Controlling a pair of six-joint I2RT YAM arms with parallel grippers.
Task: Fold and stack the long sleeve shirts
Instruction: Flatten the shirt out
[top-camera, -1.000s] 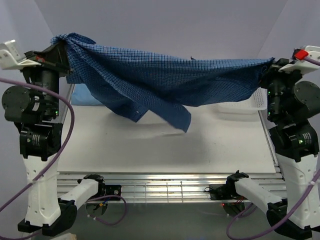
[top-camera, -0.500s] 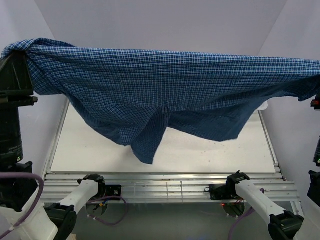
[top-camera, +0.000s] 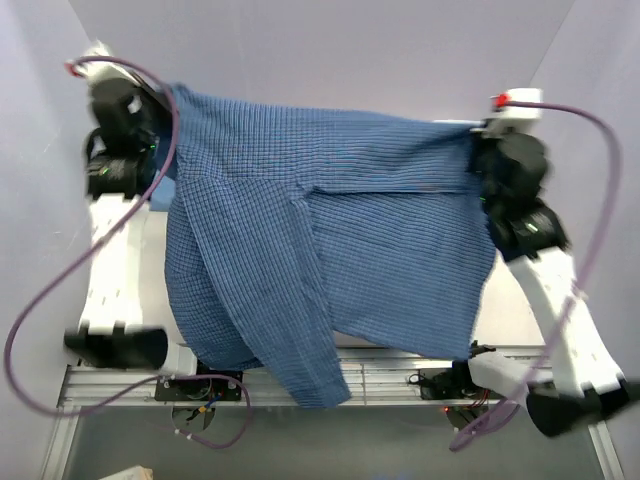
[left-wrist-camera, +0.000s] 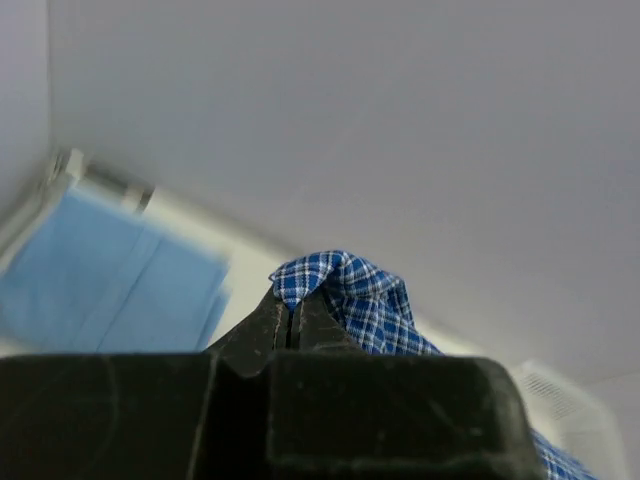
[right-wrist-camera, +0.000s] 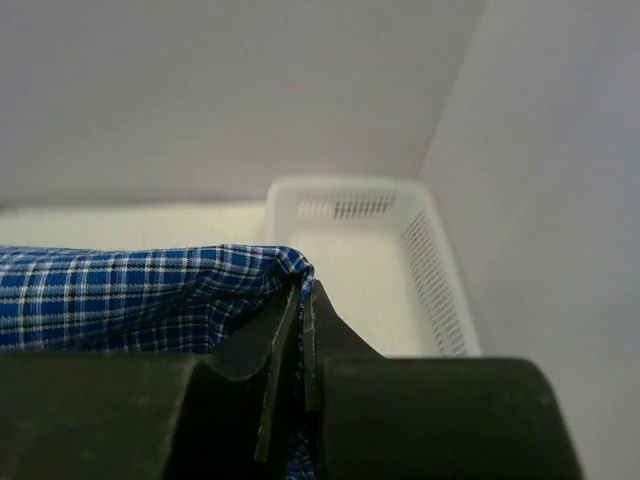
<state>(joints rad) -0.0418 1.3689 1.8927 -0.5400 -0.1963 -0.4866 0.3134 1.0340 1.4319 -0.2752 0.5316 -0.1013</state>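
The right gripper (right-wrist-camera: 303, 290) fills the bottom of the right wrist view, its two dark fingers pressed together on a folded edge of the dark blue checked shirt (right-wrist-camera: 130, 300), which runs off from the fingertips toward the left edge of the picture. Beyond the fingertips a white mesh basket (right-wrist-camera: 440, 290) sits in the corner of the pale worktop (right-wrist-camera: 130, 222), with its long side along the worktop's right edge. Its inside looks bare, and plain grey walls (right-wrist-camera: 250, 90) rise behind and beside it.
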